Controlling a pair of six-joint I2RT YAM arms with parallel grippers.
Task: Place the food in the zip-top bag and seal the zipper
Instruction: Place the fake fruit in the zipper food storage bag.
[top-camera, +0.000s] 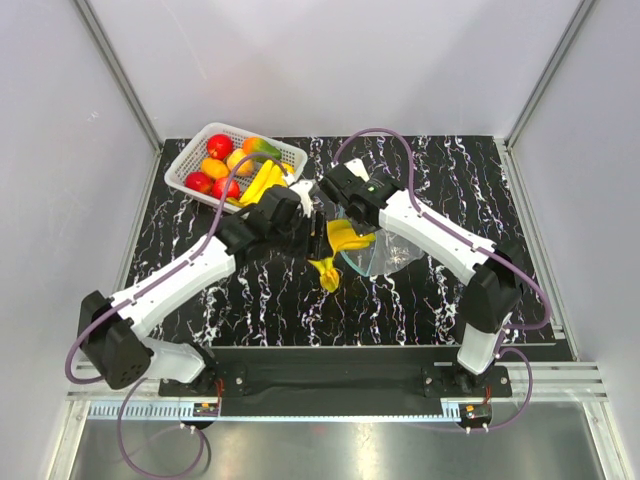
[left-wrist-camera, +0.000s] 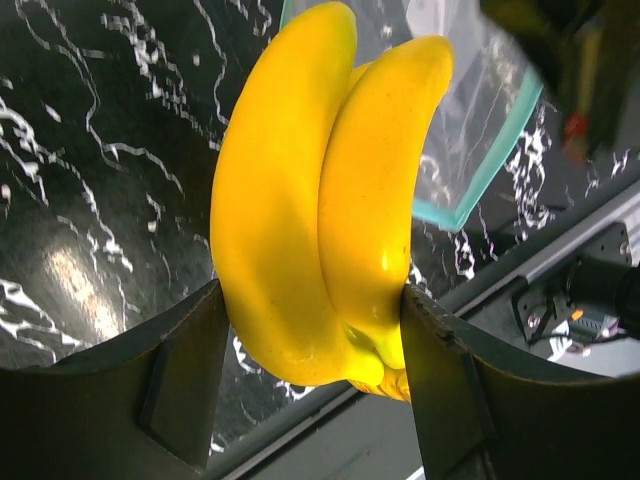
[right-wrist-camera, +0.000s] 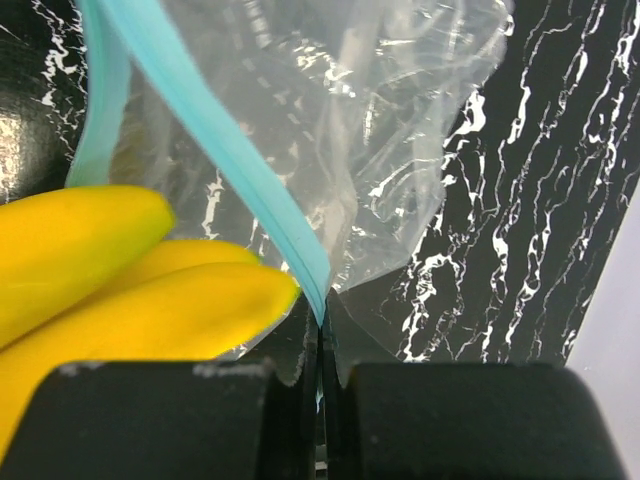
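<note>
Top external view: a yellow banana bunch (top-camera: 345, 238) hangs over the middle of the black, white-veined surface (top-camera: 460, 170). Its tips are at the mouth of the clear, crinkly zip-top plastic bag (top-camera: 390, 255), which lies just to its 3 o'clock side. The left fingers (top-camera: 318, 240) clamp the bunch's thick end, one pad on each flank, spread only as wide as the fruit. The right fingers (right-wrist-camera: 320, 360) are pinched fully together on the thin blue-teal zipper strip (right-wrist-camera: 230, 170), lifting one lip of the mouth; the other lip hangs free. Whether the tips are truly inside I cannot tell. The other red and orange round fruits (top-camera: 215, 168) sit in the white lattice plastic basket (top-camera: 232, 127), at 10 o'clock from the bag.

The main risk is the mouth. With only one lip held, the loose one could fold across the opening, so the bananas would push the film ahead rather than slide in. A hard push could also drag the slim strip out of its narrow pinch. The bunch is smooth and curved, so it could twist between the pads. Letting go too early would drop it onto the surface beside the bag.
</note>
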